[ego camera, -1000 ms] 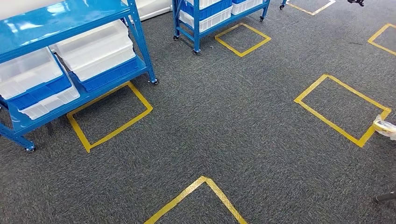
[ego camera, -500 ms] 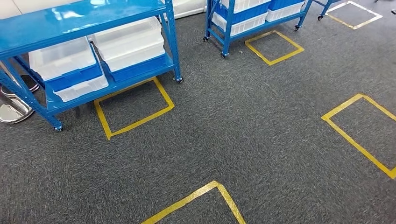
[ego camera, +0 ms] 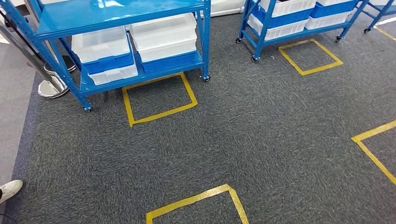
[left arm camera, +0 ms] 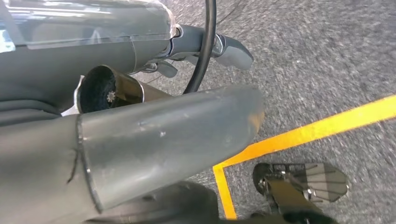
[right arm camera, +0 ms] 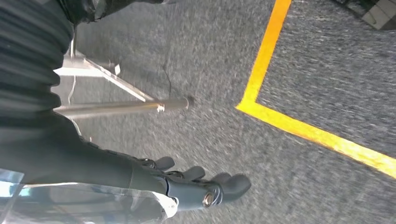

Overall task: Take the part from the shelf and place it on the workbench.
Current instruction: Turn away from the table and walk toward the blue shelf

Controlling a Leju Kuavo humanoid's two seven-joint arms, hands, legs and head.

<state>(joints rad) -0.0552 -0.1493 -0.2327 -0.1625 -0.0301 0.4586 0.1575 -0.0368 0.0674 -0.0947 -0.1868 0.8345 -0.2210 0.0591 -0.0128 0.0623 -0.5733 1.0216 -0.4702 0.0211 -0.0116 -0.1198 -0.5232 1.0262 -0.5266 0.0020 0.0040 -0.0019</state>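
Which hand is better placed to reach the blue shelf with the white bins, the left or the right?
Left, probably. The blue shelf with the white bins stands ahead on the robot's left side. The left hand and the right hand both hang empty over the carpet, so side alone decides.

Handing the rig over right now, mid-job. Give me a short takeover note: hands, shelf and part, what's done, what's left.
Left hand: hangs over the grey carpet, fingers apart, holding nothing.
Right hand: likewise spread and empty.
Blue metal wheeled shelf: ahead to the left, behind a yellow tape square. Its lower level holds white and blue plastic bins. The part itself cannot be made out.
Done: nothing picked.
Left: step up to the shelf, take the part, carry it to the workbench.
Mind the person's white shoe at the left edge.
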